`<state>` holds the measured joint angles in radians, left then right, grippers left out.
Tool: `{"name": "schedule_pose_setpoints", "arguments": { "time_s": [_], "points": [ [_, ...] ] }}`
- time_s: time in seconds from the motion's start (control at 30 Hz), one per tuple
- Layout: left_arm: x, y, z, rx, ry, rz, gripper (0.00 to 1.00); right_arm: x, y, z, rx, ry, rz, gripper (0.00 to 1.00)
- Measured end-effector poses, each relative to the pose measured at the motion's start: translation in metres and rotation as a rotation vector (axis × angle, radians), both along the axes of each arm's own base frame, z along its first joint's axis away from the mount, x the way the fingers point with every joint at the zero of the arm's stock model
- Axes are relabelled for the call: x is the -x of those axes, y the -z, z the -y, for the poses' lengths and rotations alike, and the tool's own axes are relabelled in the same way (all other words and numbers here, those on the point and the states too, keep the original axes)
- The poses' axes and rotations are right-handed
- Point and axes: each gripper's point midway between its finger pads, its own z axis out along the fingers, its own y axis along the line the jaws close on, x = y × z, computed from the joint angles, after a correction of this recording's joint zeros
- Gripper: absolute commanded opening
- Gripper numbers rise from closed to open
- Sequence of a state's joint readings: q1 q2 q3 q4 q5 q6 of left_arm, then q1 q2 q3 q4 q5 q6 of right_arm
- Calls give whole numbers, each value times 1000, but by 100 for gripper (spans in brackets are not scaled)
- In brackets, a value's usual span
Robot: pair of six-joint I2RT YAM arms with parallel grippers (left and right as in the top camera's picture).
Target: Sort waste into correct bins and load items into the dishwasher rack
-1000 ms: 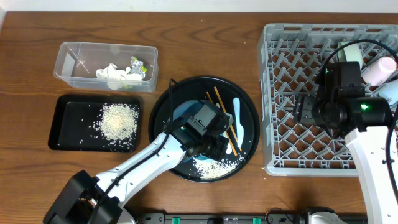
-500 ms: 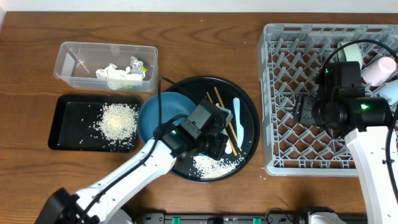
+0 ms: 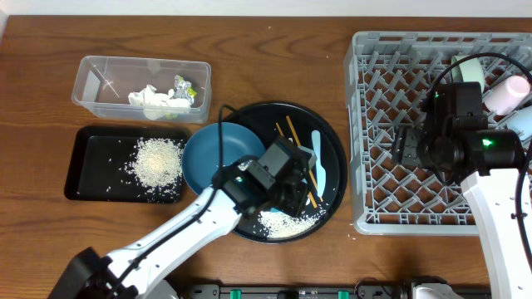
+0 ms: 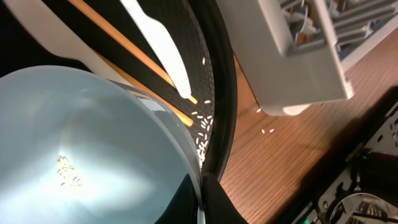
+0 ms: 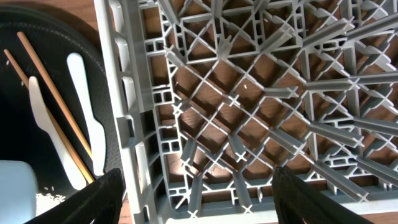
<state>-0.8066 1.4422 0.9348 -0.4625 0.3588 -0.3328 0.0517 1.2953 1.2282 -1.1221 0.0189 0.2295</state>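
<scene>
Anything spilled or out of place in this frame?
Yes. Loose rice lies spilled on the round black tray, not in a bin, and a few stray grains sit on the bare table beside the dishwasher rack. The blue bowl has grains clinging inside.

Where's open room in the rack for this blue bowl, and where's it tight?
For the blue bowl, the rack's left columns, from its left wall to the right gripper, are bare. Its far right corner is crowded: mint-green bowl, pink cup, light-blue cup.
</scene>
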Motion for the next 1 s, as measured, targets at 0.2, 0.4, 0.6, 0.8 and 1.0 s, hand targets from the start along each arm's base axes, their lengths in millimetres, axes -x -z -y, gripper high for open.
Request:
{"name": "schedule_pose_setpoints", "arguments": {
  "time_s": [0.2, 0.4, 0.6, 0.8, 1.0],
  "points": [
    [6, 16, 9, -23, 27, -24, 6, 0, 0, 0, 0, 0, 0, 73],
    [-1, 21, 15, -16, 22, -8, 42, 0, 0, 0, 0, 0, 0, 73],
    [0, 17, 12, -16, 17, -10, 47, 0, 0, 0, 0, -5, 0, 78],
    [-10, -14, -23, -19, -74, 31, 48, -1, -2, -22, -69, -163, 13, 78],
    [-33, -48, -92, -53, -290, 106, 49, 6, -6, -63, -165, -395, 30, 80]
  ]
}}
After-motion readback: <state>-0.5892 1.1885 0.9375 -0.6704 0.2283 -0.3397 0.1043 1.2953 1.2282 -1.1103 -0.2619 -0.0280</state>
